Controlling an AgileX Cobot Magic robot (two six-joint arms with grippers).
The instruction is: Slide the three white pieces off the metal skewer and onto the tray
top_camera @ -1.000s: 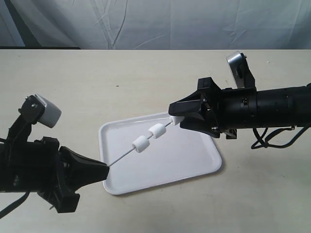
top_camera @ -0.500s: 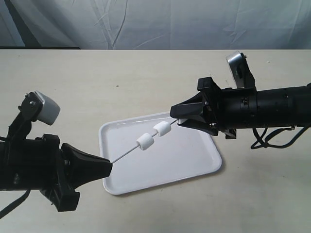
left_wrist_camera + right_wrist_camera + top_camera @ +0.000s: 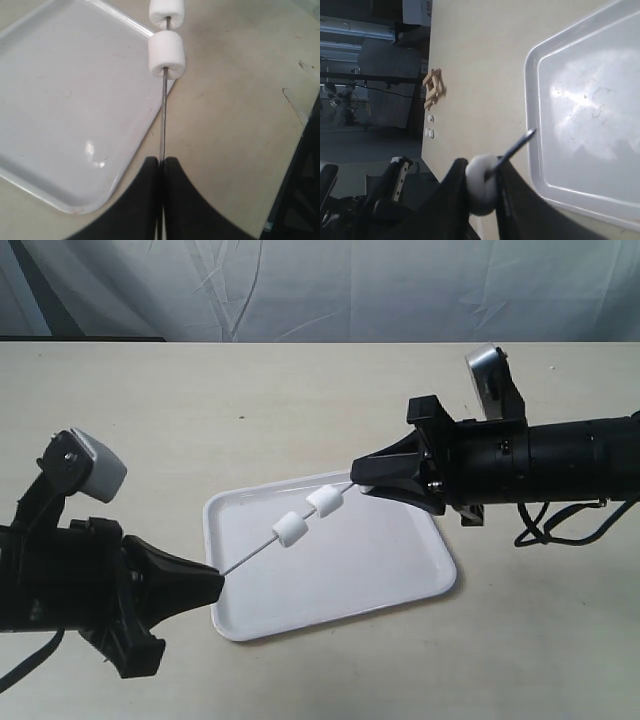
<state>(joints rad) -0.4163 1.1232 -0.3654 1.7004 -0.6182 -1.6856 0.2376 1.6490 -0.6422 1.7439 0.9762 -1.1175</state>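
Lower piece [image 3: 292, 528] and middle piece [image 3: 325, 502] sit threaded on the skewer [image 3: 255, 552], a small gap between them, hanging in air at the centre of the exterior view above the upper-left part of the tray [image 3: 400, 585]. In the left wrist view they line up with the tray's edge, so we can't say they are squarely over it. The third piece [image 3: 481, 186] is at the skewer's upper-right end, pinched between the fingers of the right gripper [image 3: 357, 487], and a short bit of rod pokes out of it. The left gripper [image 3: 220, 580] is clamped tight on the lower-left end of the skewer, fingers meeting on the wire. We judge the pieces to be soft, very light and squashy, so take them on the curved side with light pressure. A hard squeeze would likely bind them on the rod. The skewer looks thin, smooth and springy, so it could bend or twist in the grip if pulled off-axis. Best held at the very end, as now. Loose pieces may roll on the glossy tray toward the table [image 3: 300, 400].
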